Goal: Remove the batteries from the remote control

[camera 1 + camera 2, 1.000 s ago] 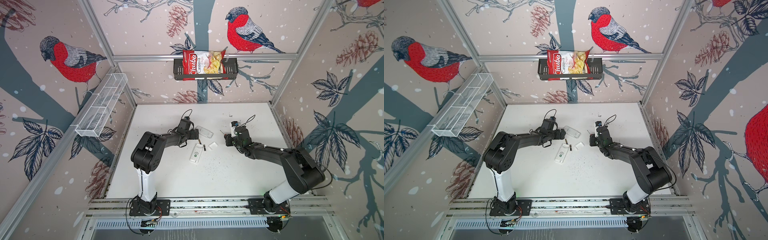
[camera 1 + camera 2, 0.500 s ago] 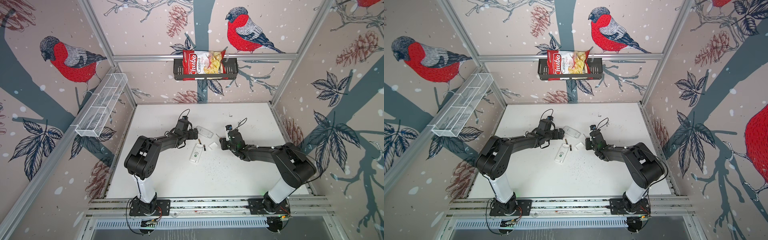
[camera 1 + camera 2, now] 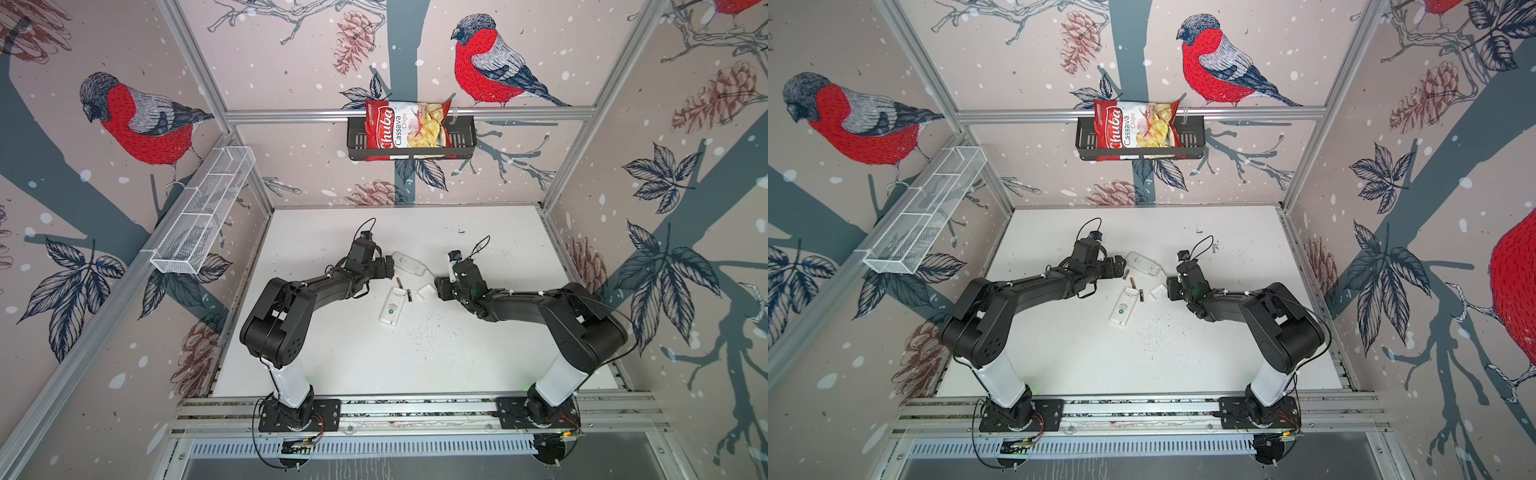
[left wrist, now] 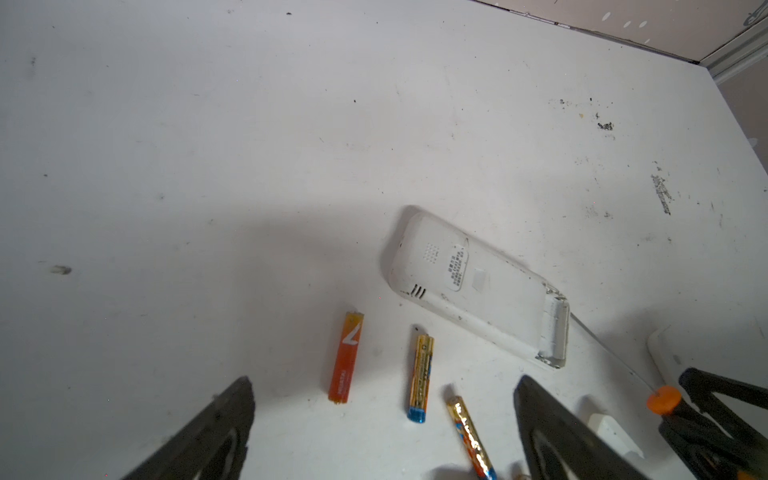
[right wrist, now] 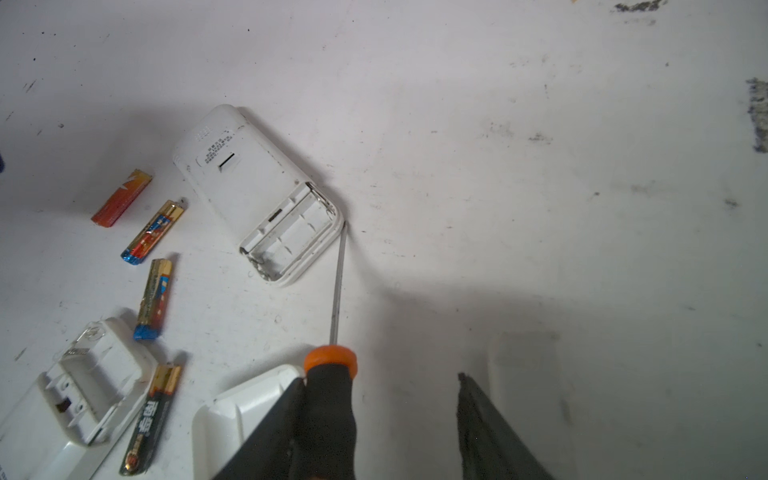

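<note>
- Left gripper [image 4: 384, 386] is wide open, holding nothing.
- Right gripper [image 5: 380, 378] is open; the screwdriver [image 5: 330, 399] leans on one finger.
- Four batteries [image 5: 153, 232] lie loose on the desk [image 5: 540, 166] near its middle, between the two remotes [image 5: 249, 195], both empty.

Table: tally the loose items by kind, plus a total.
Batteries: 4
Remotes: 2
Covers: 2
Screwdriver: 1
Total: 9
</note>
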Controlling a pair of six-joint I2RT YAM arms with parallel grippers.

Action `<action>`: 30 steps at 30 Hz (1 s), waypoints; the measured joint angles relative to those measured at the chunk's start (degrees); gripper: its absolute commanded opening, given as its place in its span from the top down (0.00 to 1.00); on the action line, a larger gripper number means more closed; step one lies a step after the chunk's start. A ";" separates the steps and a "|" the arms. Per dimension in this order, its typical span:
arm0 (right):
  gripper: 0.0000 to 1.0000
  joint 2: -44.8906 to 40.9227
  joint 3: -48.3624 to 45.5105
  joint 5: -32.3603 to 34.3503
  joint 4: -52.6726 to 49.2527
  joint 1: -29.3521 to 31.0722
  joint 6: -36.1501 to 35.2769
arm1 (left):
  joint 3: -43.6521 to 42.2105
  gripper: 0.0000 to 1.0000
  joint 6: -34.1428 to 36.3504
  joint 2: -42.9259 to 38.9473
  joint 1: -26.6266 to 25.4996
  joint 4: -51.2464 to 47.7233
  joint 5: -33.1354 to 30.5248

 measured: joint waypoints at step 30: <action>0.00 -19.08 -4.02 0.20 -2.58 -6.93 -2.69 | 1.20 0.04 -0.11 -12.33 3.17 -4.70 -12.02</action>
